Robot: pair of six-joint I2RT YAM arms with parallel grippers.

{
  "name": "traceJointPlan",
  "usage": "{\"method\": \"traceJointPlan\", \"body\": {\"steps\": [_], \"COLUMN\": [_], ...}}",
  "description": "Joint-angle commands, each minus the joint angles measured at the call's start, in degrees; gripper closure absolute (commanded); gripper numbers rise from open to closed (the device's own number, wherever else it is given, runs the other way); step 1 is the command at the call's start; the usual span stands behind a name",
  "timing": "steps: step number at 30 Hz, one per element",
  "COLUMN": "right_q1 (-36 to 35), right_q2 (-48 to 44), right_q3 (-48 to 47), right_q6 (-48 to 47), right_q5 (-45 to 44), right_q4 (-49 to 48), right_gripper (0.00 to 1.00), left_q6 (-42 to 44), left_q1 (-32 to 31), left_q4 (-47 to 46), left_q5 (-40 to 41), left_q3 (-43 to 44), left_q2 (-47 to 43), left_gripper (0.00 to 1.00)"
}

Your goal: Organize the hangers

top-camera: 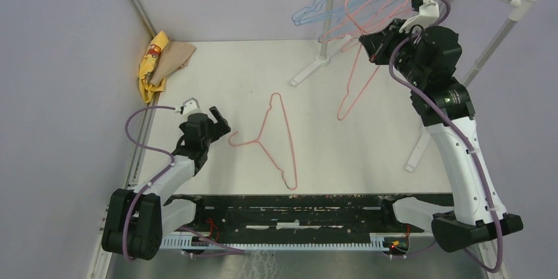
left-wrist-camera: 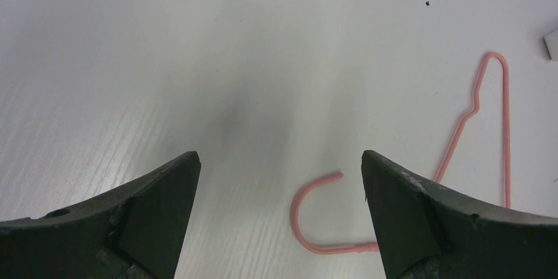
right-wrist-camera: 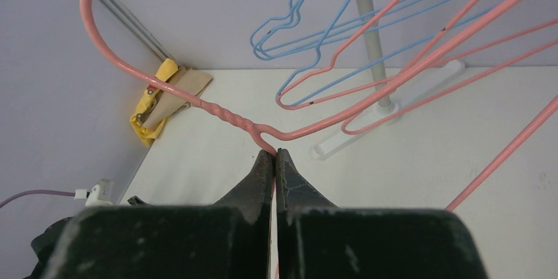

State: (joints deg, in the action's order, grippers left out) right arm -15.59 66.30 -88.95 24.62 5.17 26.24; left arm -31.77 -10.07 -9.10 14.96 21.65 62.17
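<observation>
Pinching pink hanger — right gripper; left gripper agape.

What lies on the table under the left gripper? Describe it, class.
Under the open left gripper lies bare white table and the hook of a pink hanger. One finger covers part of the hanger's neck.

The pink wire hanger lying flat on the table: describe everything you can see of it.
This thin pink wire clothes hanger is a narrow triangle with a notched shoulder and an open hook. It lies flat on the white table, hook towards the left arm's open black claw, which is just short of it without touching. Only the table touches it.
</observation>
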Motion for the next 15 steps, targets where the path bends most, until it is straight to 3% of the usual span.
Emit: {"method": "traceJointPlan", "body": {"steps": [1, 15], "right_q1": [4.75, 21.52], "right_q2": [1.61, 7.44], "right_q3": [-4.33, -5.1], "right_q6": [3.09, 14.16], "right_q5": [6.42, 18.46], "right_q4": [-6.88, -19.9], "right_gripper": [0.99, 0.99], "left_q6": [0.79, 1.35], "left_q1": [0.26, 0.27], "left_q4": [-2.05, -2.12], "left_q5": [1.38, 2.22], "left_q3": [0.74, 1.37], "left_q2": [0.85, 2.18], "left_gripper": [0.01, 0.01]}}
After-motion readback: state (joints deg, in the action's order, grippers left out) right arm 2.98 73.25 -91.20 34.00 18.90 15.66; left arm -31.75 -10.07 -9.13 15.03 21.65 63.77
